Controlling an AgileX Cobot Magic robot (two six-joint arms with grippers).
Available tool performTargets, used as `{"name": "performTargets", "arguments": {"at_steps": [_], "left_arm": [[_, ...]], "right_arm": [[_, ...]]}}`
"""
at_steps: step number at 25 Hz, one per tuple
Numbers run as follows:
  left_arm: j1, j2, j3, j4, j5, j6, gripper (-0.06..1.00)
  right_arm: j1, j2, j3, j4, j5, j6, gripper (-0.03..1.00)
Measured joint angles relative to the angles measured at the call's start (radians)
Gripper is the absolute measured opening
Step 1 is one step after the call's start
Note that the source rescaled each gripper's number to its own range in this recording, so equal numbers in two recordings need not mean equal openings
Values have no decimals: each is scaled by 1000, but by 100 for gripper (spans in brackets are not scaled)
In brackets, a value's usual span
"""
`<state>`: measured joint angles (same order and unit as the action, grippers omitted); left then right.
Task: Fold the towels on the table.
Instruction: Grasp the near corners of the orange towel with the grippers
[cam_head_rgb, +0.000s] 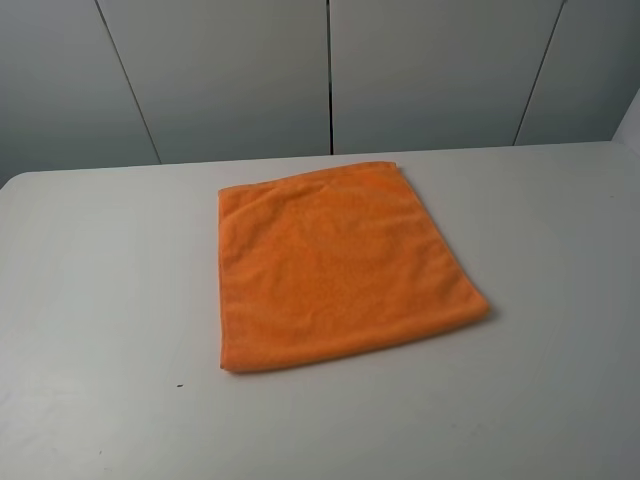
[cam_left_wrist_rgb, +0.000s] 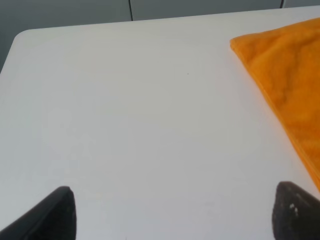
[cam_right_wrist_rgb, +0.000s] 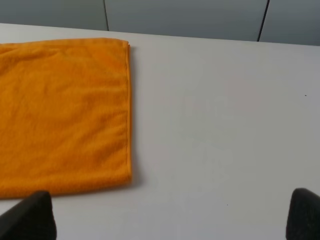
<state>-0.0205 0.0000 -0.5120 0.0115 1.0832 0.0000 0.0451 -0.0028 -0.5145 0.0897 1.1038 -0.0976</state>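
Behind the table (cam_head_rgb: 90, 300) stands a wall of plain pale grey panels (cam_head_rgb: 230, 70), smooth and unmarked. Thin dark seams (cam_head_rgb: 329, 75) divide them: one runs straight up at the middle, and one on each side leans outward toward its top. Both wrist views show the same panels as a narrow strip. A tiny dark speck (cam_head_rgb: 180, 385) lies on the table's near left part.

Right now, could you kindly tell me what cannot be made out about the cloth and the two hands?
- The left hand: in the left wrist view only dark tips show; the picture's edge cuts off the rest.
- The right hand: the same in the right wrist view.
- Both hands: outside the high view.
- The cloth: each wrist view's edge crops it; its underside is hidden, its layers too blurred to count.
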Motion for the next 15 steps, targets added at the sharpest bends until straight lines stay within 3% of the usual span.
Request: {"name": "performTargets", "arguments": {"at_steps": [15], "left_arm": [[0, 0, 0, 20, 0, 0, 100]], "right_arm": [[0, 0, 0, 0, 0, 0, 100]]}}
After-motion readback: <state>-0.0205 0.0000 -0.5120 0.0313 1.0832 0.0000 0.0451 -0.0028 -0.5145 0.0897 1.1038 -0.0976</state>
